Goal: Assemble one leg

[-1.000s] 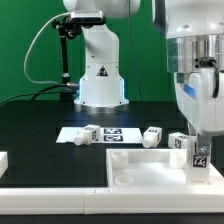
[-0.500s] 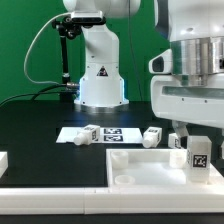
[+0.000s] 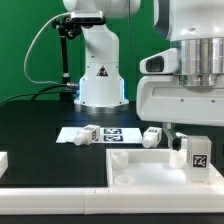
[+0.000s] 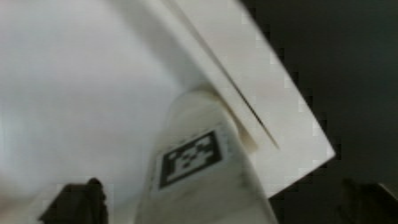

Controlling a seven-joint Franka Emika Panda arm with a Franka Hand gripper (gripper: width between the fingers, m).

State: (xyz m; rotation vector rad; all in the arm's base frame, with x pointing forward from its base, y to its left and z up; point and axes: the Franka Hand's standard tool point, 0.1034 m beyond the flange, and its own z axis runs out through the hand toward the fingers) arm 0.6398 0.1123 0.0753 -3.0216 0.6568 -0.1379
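The tray [image 3: 135, 168], the large white square piece with a raised rim, sits at the front of the black table [image 3: 30, 125]. One leg [image 3: 198, 154] stands upright inside the tray at its corner toward the exterior view's right, tag facing the camera. The arm's white wrist housing hangs directly over that leg and fills the upper part of the exterior view's right, with the gripper's hand and left finger in plain view there. In the wrist view the leg [image 4: 214, 150] rises up below the camera with the tray rim [image 4: 267, 90] beside it; only two dark fingertips [image 4: 80, 203] show at the frame edge, apart from the leg, and the gripper is open. Behind the tray, the marker board [image 3: 105, 134] lies flat; one leg [image 3: 87, 133] lies on it and another leg [image 3: 152, 135] just beside it.
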